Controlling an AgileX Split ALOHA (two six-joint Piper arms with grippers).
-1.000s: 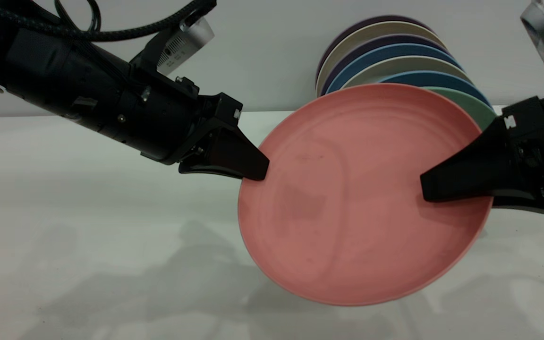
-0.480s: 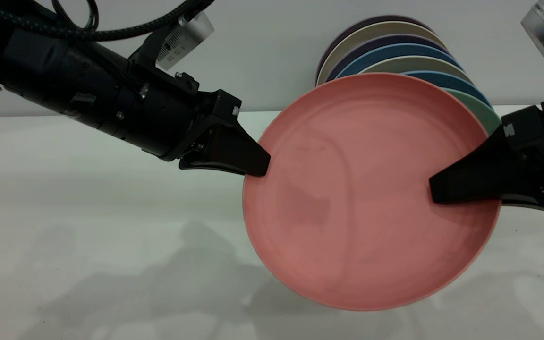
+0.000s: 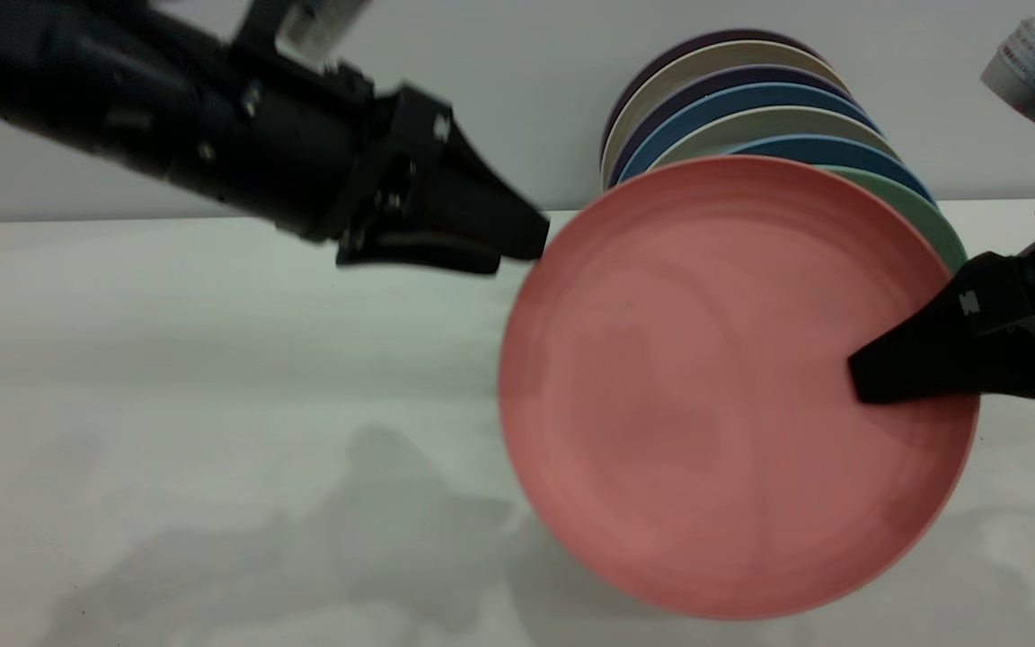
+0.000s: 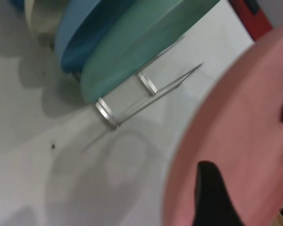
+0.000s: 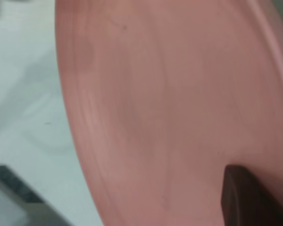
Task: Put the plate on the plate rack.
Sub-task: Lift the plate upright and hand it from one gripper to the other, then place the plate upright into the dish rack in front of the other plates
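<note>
plate [image 3: 715,386] reads as stiff, light and matte, wide for one pinch, so it may pivot about your grip. your right tool [image 3: 868,382] is clenched on its rim at the right edge, holding it tilted above the surface [image 3: 167,359], just in front of the teal-green plate [image 3: 922,211] in the plate rack [image 4: 146,92]. your left tool [image 3: 517,247] sits just off the upper left rim; it looks released, though blur leaves doubt. keep hold at the rim.

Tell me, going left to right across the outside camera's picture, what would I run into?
Left gripper → salmon-pink plate with the racked plates upright behind its top → right gripper clamped on the plate's right rim.
</note>
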